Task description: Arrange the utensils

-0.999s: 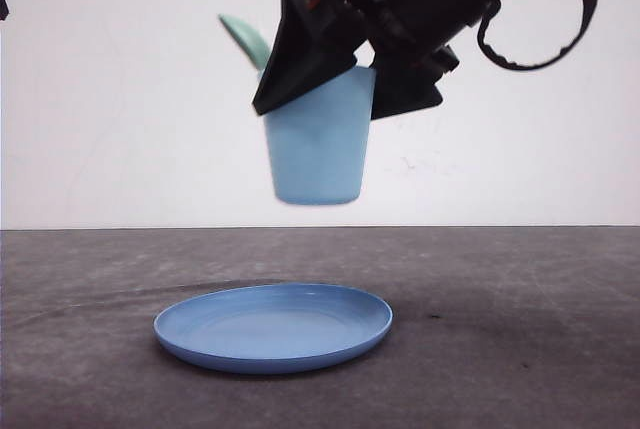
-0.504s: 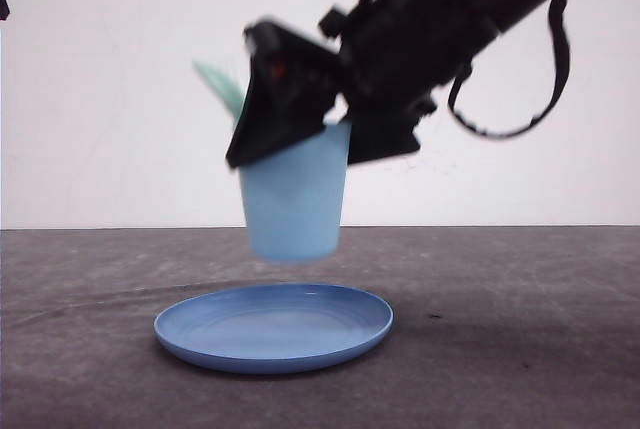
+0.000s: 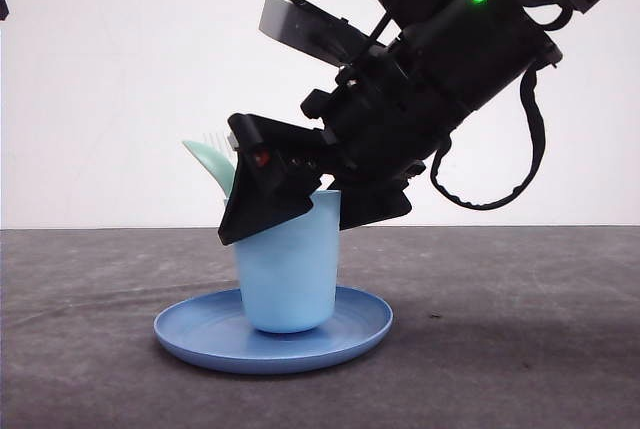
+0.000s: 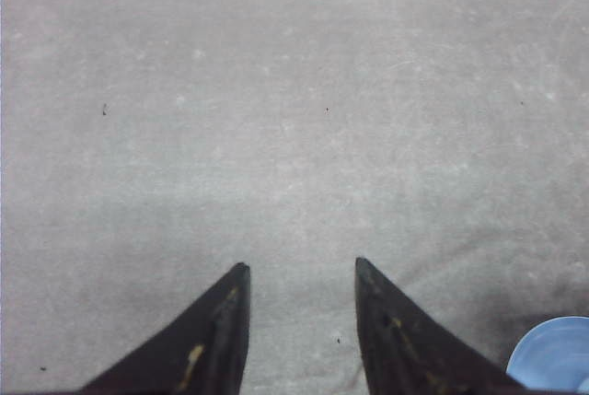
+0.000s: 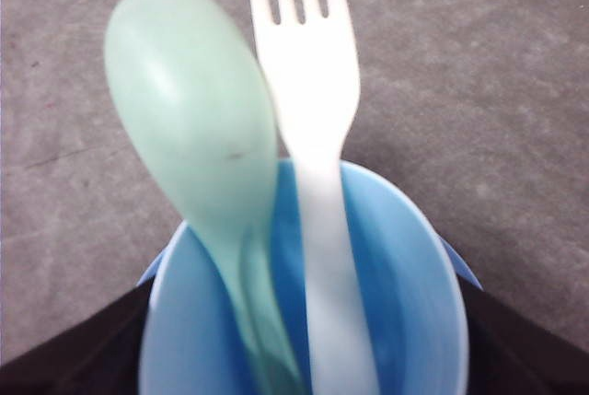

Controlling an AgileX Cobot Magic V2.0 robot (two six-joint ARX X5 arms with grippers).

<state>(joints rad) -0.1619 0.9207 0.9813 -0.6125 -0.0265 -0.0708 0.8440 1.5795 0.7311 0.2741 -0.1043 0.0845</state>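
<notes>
The light blue cup (image 3: 288, 274) stands upright on the round blue plate (image 3: 360, 334), its base resting near the plate's middle, and the plate lies flat on the dark grey surface (image 3: 520, 349). The right gripper (image 3: 300, 211) is clenched on the cup, one black finger against the cup's near-left side by the rim and the other at its right side, the arm slanting up and away to the right of the cup. Inside the cup lean the mint-green spoon (image 3: 212, 163) and the white fork (image 3: 209, 136), both poking out over the cup's left rim, bowl and tines upward. In the right wrist view the spoon (image 5: 193, 128) and fork (image 5: 308, 91) lie side by side against the far wall of the cup (image 5: 405, 294), touching or nearly so, handles down inside it, with the dark fingers at either flank of the cup. The left gripper (image 4: 299, 271) is released, its two black fingers apart with bare surface between them, hovering well apart from the cup; a sliver of the plate (image 4: 557, 358) shows beside one finger
</notes>
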